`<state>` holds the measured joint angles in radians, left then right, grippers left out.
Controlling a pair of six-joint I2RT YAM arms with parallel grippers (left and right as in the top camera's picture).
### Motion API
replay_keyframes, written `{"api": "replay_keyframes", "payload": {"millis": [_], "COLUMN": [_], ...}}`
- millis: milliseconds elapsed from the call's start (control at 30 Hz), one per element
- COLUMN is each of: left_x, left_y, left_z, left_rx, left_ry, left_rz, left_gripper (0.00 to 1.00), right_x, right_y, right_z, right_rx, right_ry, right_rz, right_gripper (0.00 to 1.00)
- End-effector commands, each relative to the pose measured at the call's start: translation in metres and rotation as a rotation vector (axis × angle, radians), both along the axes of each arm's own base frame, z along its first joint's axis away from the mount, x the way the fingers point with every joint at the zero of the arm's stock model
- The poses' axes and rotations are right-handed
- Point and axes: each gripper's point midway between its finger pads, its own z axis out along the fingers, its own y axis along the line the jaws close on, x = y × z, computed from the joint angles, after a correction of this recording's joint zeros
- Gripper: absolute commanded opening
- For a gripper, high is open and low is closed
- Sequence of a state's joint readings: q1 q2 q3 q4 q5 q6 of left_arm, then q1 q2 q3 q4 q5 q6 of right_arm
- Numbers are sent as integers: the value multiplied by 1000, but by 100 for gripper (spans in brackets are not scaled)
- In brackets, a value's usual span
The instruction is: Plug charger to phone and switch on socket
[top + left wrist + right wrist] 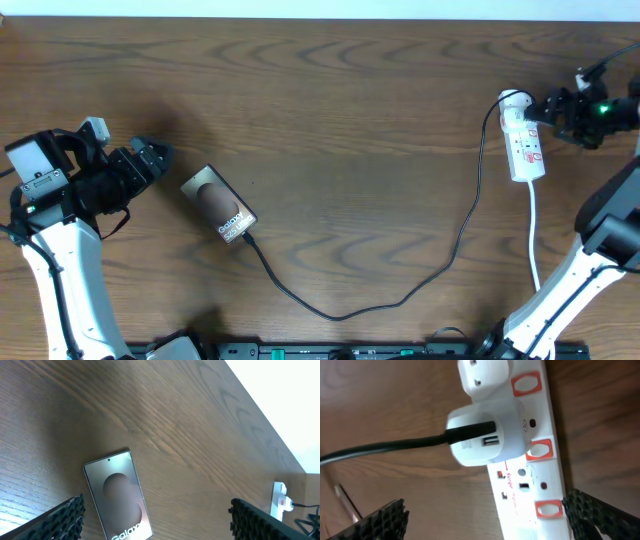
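Overhead: the phone (220, 208) lies flat and slanted at the left of the surface (330, 90). The left hand (152, 160) is just beside it, not touching, with its fingers spread. The charger (455, 240) leaves the phone's near end, loops down close to the near edge, then climbs to a white adapter (515, 100) on the far end of the socket (527, 145) at the far right. The tip looks seated in the phone, though it is too small to be sure. The right hand (553, 105) hovers beside the adapter. I judge that the plugging is done and switching on is the step in hand.

Left wrist: the phone lies between the wide-apart fingers (60, 520), and nothing is held. Bare wood stretches away to the far edge, so there is ample room to back off.

Right wrist: the fingers (600, 515) are spread and empty above the socket. Red-framed switches (547, 509) line its right side, and one is partly tucked under the adapter. Whether it is on I cannot tell. The next move calls for one fingertip pressing that switch. Room is tight between the adapter and the cable, and a push could slide the light strip.
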<state>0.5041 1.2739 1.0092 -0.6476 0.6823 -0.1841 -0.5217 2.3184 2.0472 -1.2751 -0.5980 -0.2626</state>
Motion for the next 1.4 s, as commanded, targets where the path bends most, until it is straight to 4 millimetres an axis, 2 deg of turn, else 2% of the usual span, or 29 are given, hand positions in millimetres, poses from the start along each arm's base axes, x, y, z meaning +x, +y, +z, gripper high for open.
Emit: {"api": "replay_keyframes", "payload": {"millis": [0,467,667,900,1100,1367], "left_x": [1,1,2,2,2,2], "left_y": [0,0,0,0,0,0], "left_z": [2,3,3,3,3,3], "left_rx": [-5,-3,-2,-2,-2,-2], "left_ry": [-5,-9,-10,-11,-10,-11], "left_rz": [0,0,0,0,0,0], "left_gripper": [91,91,91,91,91,91], "right_x": [0,6,18,24,22,22], "right_y": [4,16,25,33,20,20], "right_z": [-16,-13,-5,-7,-19,-21], "right_rx": [-2,32,69,52,-35,-33], "right_ry": [22,-52,-120,-119,-30,-28], "right_rz": [37,111,124,136,64,64], "right_gripper": [99,99,99,99,99,99]}}
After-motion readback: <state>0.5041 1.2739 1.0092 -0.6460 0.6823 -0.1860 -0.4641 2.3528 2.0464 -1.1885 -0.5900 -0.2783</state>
